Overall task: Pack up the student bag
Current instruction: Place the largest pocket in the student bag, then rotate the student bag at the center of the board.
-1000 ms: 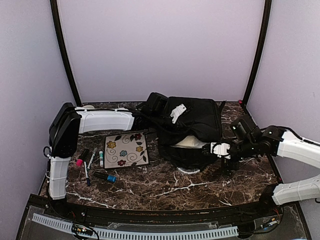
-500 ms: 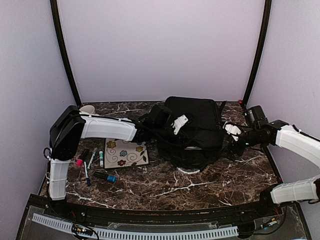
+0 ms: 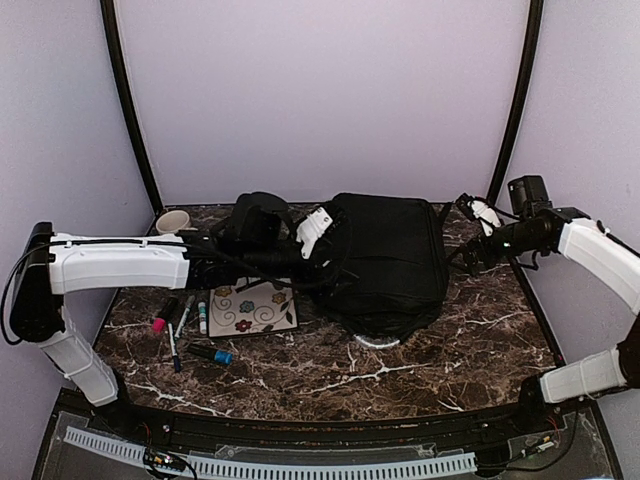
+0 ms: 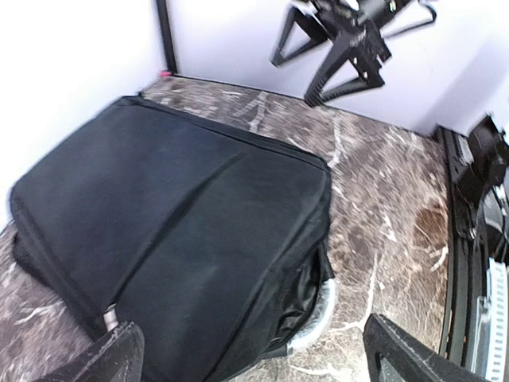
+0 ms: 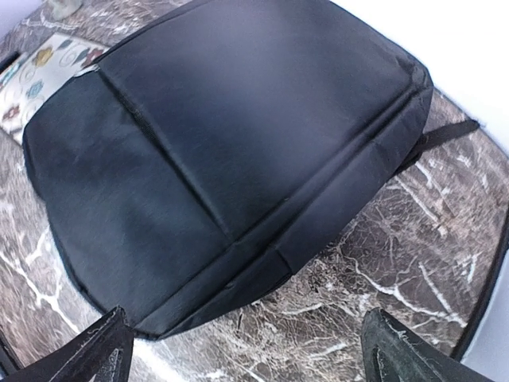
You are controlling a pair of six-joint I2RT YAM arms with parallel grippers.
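Overhead first: the student bag [image 3: 390, 262] lies flat on the marble table [image 3: 450, 365], set between the two arms. The left gripper [image 3: 318, 228] hovers at the bag's left edge. From up here I can't tell whether it touches the fabric. The right gripper [image 3: 482, 212] hangs off the bag's far right corner, clearly apart from it.

Over to the left wrist camera, and this settles the jaws. Its fingers [image 4: 111, 360] sit in the two bottom corners of the frame, spread wide, with only the bag and bare marble below them, so it's holding nothing. This view also looks across the bag to the right gripper, up in the air against the wall. It shows the grey-white loop handle [image 4: 320, 306] curling out from under the bag's edge, far plainer than the sliver seen overhead.

Right wrist camera now: its fingers [image 5: 103, 350] are just as wide apart and just as empty. It looks down on the bag's smooth panel and seams, and it picks out a black strap [image 5: 449, 131] trailing from the bag's corner onto the marble.

Only the overhead gives the full spread left of the bag. A floral pad [image 3: 252, 307] lies just beside it. Further left are the markers [image 3: 185, 318], a blue-capped pen [image 3: 212, 354] and a cup [image 3: 173, 220]. The right wrist catches part of the pad, the cup and a marker's end, and the left wrist shows none of these.
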